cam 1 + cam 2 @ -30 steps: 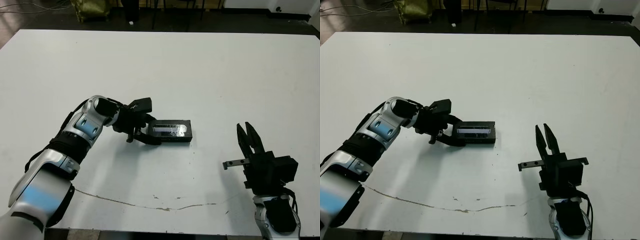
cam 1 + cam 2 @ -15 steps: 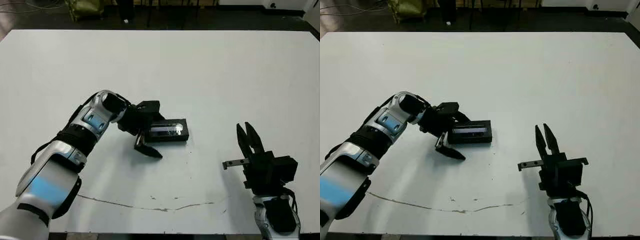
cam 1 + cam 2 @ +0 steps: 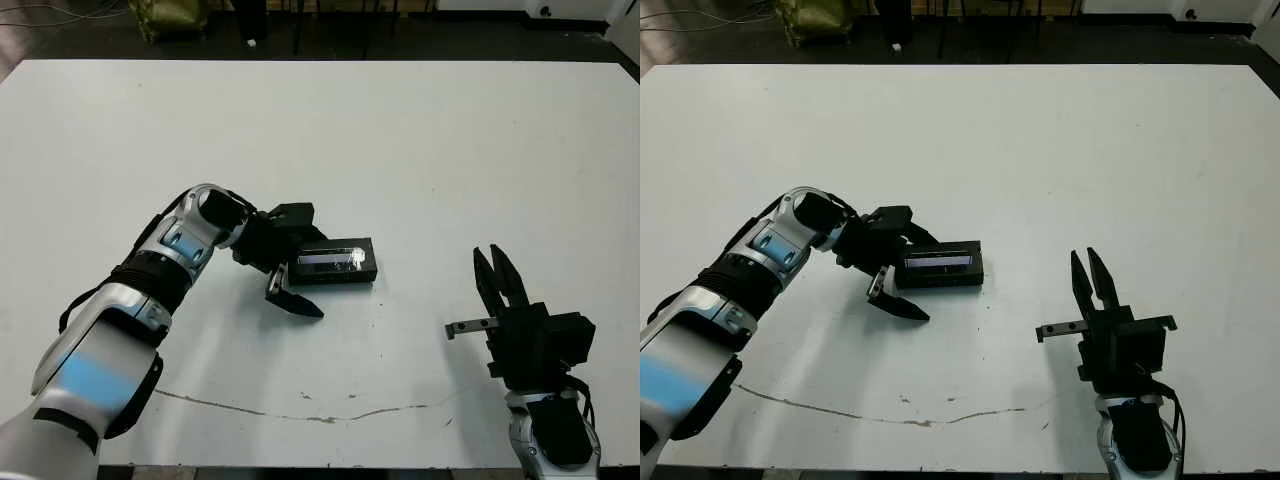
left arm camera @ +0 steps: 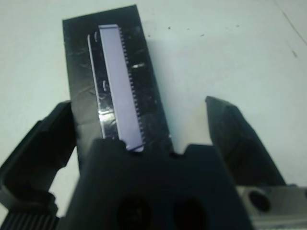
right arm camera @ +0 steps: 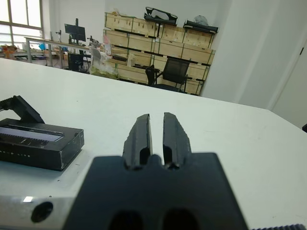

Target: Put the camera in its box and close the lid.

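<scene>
One flat black rectangular lid (image 3: 334, 264) with silvery strip between the parted left pincer (image 3: 291, 258) fingers, right pincer (image 3: 500, 282) nearly together, one matte white table (image 3: 420, 150)

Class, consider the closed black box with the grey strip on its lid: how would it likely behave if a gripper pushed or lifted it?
The box looks flat, low and straight-edged, so it would probably slide on the smooth white table rather than roll or tip. Its crisp corners suggest it is rigid. The glossy lid may be slippery to pinch.
</scene>
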Available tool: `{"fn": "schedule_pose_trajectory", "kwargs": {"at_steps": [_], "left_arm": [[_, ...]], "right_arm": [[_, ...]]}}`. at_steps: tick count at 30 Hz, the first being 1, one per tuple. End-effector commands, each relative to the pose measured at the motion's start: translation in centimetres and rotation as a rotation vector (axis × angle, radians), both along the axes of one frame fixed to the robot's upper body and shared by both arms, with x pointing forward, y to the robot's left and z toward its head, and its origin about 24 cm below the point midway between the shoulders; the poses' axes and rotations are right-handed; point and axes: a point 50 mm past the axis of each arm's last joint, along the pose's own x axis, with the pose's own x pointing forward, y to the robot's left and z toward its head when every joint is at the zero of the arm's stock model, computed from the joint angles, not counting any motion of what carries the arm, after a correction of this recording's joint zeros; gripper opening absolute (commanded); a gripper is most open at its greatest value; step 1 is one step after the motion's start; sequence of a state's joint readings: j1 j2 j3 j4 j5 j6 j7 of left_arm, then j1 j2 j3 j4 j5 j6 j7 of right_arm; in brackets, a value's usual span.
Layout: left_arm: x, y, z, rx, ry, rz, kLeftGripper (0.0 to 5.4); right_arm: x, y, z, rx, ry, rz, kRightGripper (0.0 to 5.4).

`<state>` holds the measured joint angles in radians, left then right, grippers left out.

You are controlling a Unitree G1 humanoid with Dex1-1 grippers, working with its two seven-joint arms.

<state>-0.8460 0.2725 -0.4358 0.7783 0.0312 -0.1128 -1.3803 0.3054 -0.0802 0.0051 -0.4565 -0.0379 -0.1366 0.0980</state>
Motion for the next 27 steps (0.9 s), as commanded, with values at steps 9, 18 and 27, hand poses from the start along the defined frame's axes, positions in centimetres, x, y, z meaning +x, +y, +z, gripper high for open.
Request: {"fn": "schedule_pose_trajectory", "kwargs": {"at_steps": [9,18,27], "left_arm": [[-0.8,2.4,-2.3,-0.047,-0.016,0.239,5.38],[-1.1,3.2,-2.2,-0.087,-0.001,0.261,5.38],[-1.7,4.2,-1.7,-0.074,0.042,0.208,5.38]], "right_arm": [[-0.2,-0.2,-0.7,0.006,0.036,-0.005,0.0],[-0.3,-0.2,-0.7,0.003,0.043,-0.009,0.0],[-0.3,-0.1,-0.7,0.002,0.038,-0.003,0.0]]}}
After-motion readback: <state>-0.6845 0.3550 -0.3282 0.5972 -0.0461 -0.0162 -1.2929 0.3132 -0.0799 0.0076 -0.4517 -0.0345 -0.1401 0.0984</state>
